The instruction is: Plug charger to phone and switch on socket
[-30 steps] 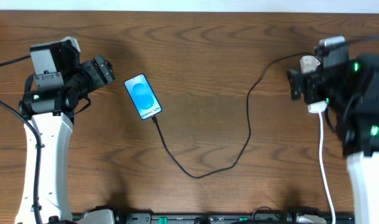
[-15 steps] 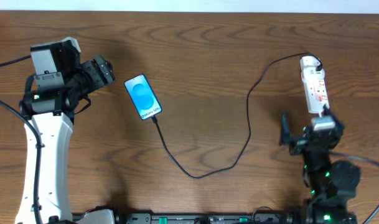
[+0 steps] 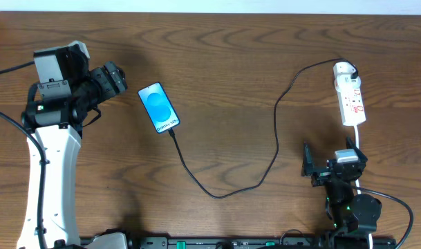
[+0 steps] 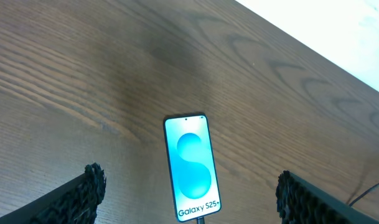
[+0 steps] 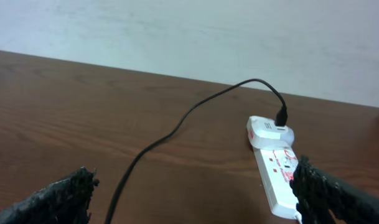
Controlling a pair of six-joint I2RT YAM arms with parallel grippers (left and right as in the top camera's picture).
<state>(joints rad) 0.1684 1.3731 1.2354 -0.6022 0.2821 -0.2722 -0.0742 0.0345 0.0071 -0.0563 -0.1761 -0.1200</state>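
Note:
The phone [image 3: 158, 107] lies screen up on the wooden table, left of centre. The charger cable [image 3: 217, 195] runs from the phone's lower end in a loop to its white adapter [image 3: 343, 69], which sits in the far end of the socket strip [image 3: 352, 102]. My left gripper [image 3: 115, 78] is open and empty, just left of the phone. In the left wrist view the phone [image 4: 192, 165] lies between the open fingers [image 4: 189, 177]. My right gripper [image 3: 332, 164] is open and empty, below the strip. The right wrist view shows the open gripper [image 5: 192, 177], the strip [image 5: 276, 180], adapter [image 5: 269, 132] and cable [image 5: 177, 129].
The strip's white cord [image 3: 359, 138] runs from its near end toward my right arm base [image 3: 352, 211]. The left arm's white link [image 3: 51, 173] lies along the table's left side. A pale wall [image 5: 189, 31] stands behind the table's far edge.
My right arm has pulled back from over the socket strip toward the table's front edge, uncovering the strip. The left arm, phone and cable have not moved.

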